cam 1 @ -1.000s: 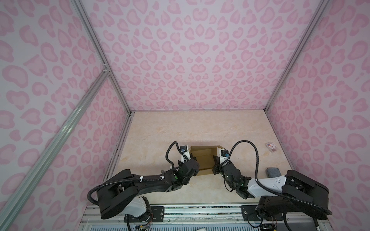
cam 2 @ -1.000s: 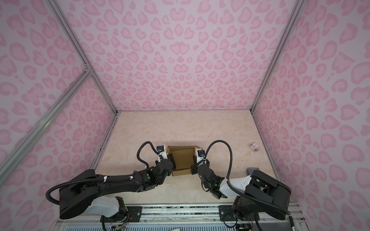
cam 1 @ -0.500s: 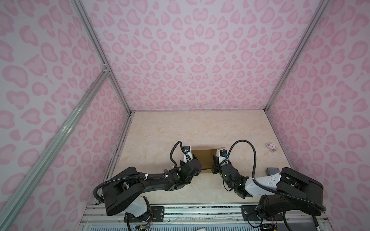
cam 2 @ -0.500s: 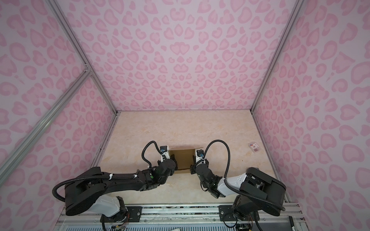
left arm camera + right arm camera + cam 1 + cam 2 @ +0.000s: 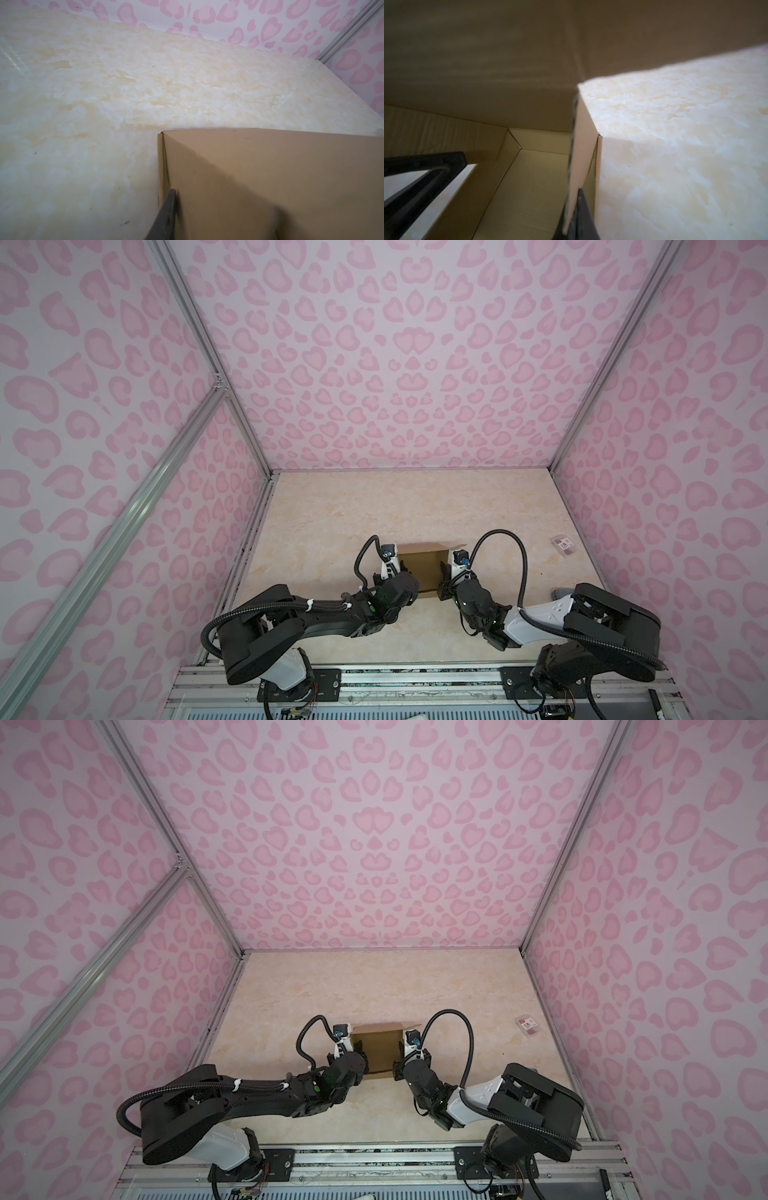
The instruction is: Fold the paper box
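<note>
I find the paper box (image 5: 422,568) front-centre on the table (image 5: 415,506), between both arms. Plain brown tray, walls up, lid leaning over it; inside, bare cardboard floor and folded corner flaps. The right gripper (image 5: 444,577) pinches its right wall. The left gripper (image 5: 400,572) sits against the left side; I cannot tell its opening.

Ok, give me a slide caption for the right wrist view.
Right gripper, jaws shut on a side wall of the paper box, table alongside.

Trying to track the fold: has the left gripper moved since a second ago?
Yes. The left gripper has edged slightly toward the right gripper, alongside the paper box.
</note>
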Controlling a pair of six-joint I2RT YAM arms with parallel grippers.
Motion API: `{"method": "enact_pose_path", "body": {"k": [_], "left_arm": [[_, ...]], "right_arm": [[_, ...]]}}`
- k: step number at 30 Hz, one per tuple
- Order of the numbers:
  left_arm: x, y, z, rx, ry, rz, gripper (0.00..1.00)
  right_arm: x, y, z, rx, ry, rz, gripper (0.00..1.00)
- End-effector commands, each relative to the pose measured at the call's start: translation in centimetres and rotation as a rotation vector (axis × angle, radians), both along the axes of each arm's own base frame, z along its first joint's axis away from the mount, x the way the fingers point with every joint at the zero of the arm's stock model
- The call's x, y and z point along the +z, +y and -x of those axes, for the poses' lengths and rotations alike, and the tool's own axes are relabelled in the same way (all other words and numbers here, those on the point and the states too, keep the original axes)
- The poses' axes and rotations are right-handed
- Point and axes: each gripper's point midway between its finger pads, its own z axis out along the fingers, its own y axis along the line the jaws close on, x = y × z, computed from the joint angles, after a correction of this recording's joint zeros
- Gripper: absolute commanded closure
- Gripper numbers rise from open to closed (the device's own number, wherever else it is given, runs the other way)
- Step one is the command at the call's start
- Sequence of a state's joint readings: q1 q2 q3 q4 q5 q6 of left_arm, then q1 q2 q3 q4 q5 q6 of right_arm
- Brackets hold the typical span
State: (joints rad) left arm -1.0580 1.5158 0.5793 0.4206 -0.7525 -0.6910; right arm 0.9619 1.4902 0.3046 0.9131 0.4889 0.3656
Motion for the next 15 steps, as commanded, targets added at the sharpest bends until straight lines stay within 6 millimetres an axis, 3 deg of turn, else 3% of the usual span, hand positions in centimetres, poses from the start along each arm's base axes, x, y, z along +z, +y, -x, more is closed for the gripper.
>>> {"method": "enact_pose_path", "body": {"k": [1,15], "left_arm": [[0.52,0.11,-0.28,0.021,-0.025,0.020,0.73],[0.22,0.40,-0.08,0.021,-0.021,0.020,0.63]], "right_arm": [[0.35,0.06,0.03,0.000,-0.013,-0.023,1.00],[0.20,-0.16,0.10,-0.009,-0.008,-0.030,1.00]]}}
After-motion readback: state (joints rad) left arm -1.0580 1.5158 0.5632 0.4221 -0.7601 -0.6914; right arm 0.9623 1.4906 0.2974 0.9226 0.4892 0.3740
